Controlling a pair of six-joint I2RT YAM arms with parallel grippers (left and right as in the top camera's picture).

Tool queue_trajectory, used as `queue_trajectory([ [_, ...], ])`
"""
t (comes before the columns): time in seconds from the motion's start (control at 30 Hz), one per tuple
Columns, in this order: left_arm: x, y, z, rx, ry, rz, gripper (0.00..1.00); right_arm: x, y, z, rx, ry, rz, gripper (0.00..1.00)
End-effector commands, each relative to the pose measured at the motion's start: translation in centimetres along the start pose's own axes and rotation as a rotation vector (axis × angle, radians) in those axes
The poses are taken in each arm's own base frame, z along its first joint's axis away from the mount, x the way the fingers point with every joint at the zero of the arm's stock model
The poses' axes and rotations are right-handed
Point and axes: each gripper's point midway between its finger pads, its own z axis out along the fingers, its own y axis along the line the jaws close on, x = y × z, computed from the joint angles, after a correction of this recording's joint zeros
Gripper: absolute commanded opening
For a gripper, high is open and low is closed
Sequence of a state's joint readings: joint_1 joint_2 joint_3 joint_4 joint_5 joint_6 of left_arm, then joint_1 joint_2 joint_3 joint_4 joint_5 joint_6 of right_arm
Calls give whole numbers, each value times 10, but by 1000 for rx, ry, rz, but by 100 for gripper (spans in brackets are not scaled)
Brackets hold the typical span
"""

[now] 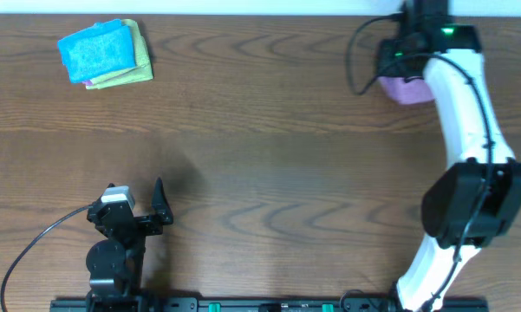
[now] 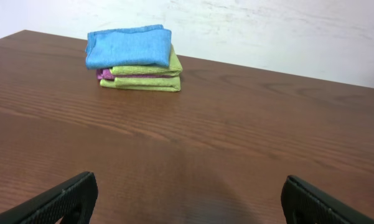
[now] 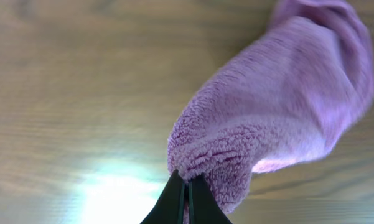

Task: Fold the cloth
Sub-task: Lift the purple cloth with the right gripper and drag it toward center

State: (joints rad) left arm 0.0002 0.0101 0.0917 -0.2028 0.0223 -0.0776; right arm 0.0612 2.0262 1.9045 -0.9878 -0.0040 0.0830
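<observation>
The cloth (image 3: 286, 106), purple and fuzzy, is bunched up at the far right of the table, where it shows as a small lilac patch (image 1: 405, 88) beside the right arm. My right gripper (image 3: 187, 182) is shut on a thick rolled edge of it, fingertips pressed together with fabric pinched between them. From overhead this gripper (image 1: 397, 74) is mostly hidden under its wrist. My left gripper (image 1: 137, 192) rests near the front left edge, far from the cloth. Its fingers stand wide open (image 2: 188, 193) with only bare table between them.
A stack of folded cloths lies at the back left: a bright blue one (image 1: 95, 50) on top, yellow-green ones (image 2: 143, 83) under it and a purple layer (image 2: 106, 74) between. A black cable (image 1: 360, 52) loops beside the right wrist.
</observation>
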Motion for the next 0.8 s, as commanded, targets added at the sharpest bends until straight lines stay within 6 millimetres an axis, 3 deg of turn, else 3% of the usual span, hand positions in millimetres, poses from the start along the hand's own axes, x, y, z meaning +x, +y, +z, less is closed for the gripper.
queue_trajectory([
  [0.0, 14, 4, 3, -15, 32, 7, 96, 8, 41, -5, -36, 14, -109, 1],
  [0.13, 14, 4, 3, -15, 32, 7, 95, 15, 88, -14, -75, 5, -221, 1],
  [0.2, 14, 4, 3, -15, 32, 7, 96, 14, 109, -29, -98, -26, -264, 1],
  [0.4, 14, 4, 3, -15, 32, 7, 96, 0, 153, -101, -165, -190, -416, 1],
  [0.53, 14, 4, 3, -15, 32, 7, 96, -13, 159, -158, -193, -314, -429, 1],
  [0.7, 14, 4, 3, -15, 32, 7, 95, -3, 146, -218, -202, -398, -441, 1],
  [0.77, 14, 4, 3, -15, 32, 7, 95, -1, 143, -231, -205, -422, -439, 1],
])
